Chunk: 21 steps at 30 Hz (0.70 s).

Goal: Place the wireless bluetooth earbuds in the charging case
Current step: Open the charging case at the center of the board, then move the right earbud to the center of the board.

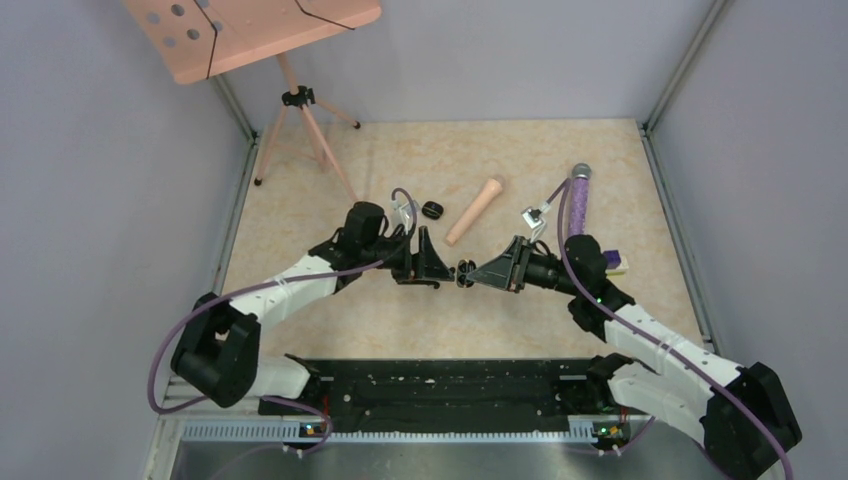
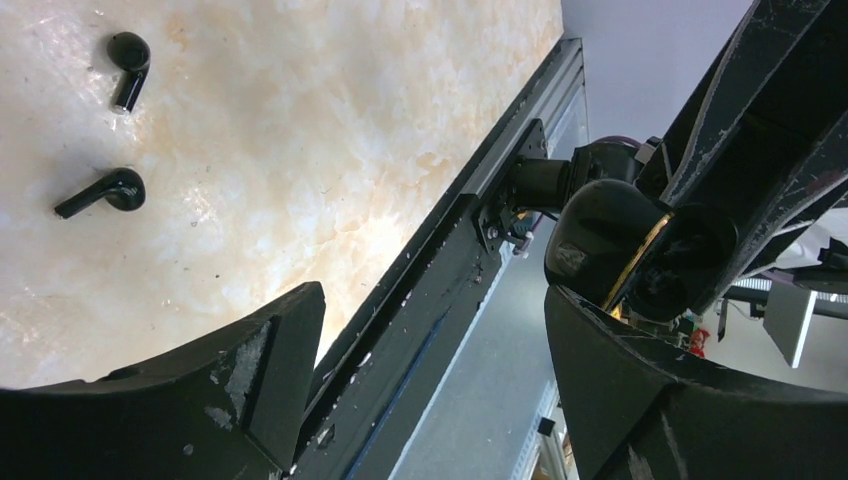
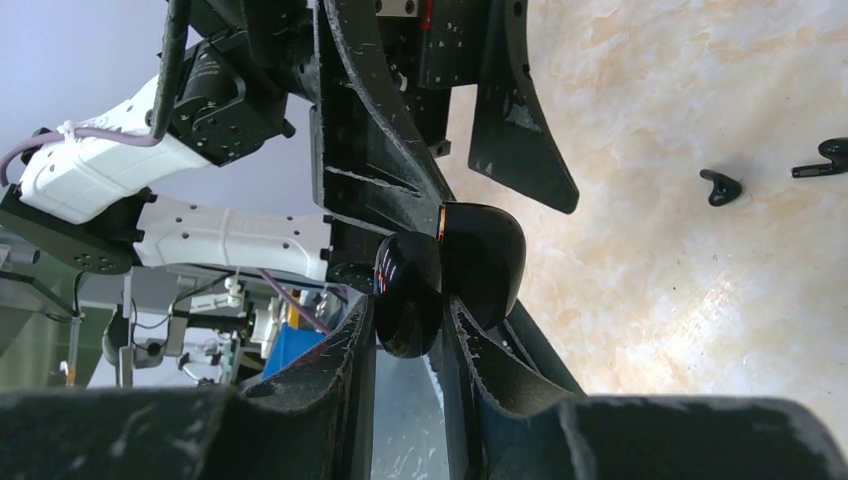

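Note:
The glossy black charging case (image 1: 465,272) hangs above the table's middle between both grippers. My right gripper (image 3: 410,310) is shut on one half of the case (image 3: 405,295); the other half (image 3: 485,260) stands angled off it, so the lid is ajar, its inside hidden. My left gripper (image 2: 432,295) is open, jaws wide apart, with the case (image 2: 610,245) against the tip of one finger (image 2: 620,360). Two black earbuds (image 2: 128,60) (image 2: 105,192) lie on the table apart from the case. They also show in the right wrist view (image 3: 720,187) (image 3: 825,160).
A black rounded lump (image 1: 432,209) and a peach cylinder (image 1: 475,210) lie behind the grippers. A purple wand (image 1: 578,200) and a purple-and-white cube (image 1: 615,265) are at the right. A tripod stand (image 1: 300,100) is back left. A black rail (image 1: 440,385) runs along the near edge.

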Tool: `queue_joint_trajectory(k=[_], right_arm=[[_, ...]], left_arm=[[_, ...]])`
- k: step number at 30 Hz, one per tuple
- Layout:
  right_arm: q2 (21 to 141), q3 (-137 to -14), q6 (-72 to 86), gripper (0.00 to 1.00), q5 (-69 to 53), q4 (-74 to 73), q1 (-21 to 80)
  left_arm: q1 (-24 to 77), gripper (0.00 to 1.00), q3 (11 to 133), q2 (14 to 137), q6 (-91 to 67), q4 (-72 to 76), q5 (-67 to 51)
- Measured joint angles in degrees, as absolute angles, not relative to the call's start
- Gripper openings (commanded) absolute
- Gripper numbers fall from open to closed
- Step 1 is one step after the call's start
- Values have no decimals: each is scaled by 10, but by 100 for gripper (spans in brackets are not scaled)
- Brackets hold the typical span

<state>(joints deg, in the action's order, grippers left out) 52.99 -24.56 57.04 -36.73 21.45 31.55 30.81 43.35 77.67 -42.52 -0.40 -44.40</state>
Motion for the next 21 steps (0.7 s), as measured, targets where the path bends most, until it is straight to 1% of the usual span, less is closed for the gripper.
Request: queue_joint_trajectory(k=[5, 10, 13, 16, 17, 21], right_arm=[[530, -246, 569, 0, -368, 205, 294], [530, -245, 555, 0, -383, 188, 249], [532, -243, 539, 0, -408, 170, 211], [533, -233, 521, 0, -437, 150, 172], [532, -229, 513, 0, -450, 137, 155], [529, -219, 480, 0, -489, 92, 115]], left_arm=[[308, 84, 450, 746, -389, -80, -411], [308, 77, 468, 712, -360, -133, -369], [316, 74, 469, 703, -353, -140, -318], [351, 73, 469, 709, -343, -149, -241], [361, 72, 469, 715, -343, -150, -222], [389, 61, 479, 771, -339, -159, -153]])
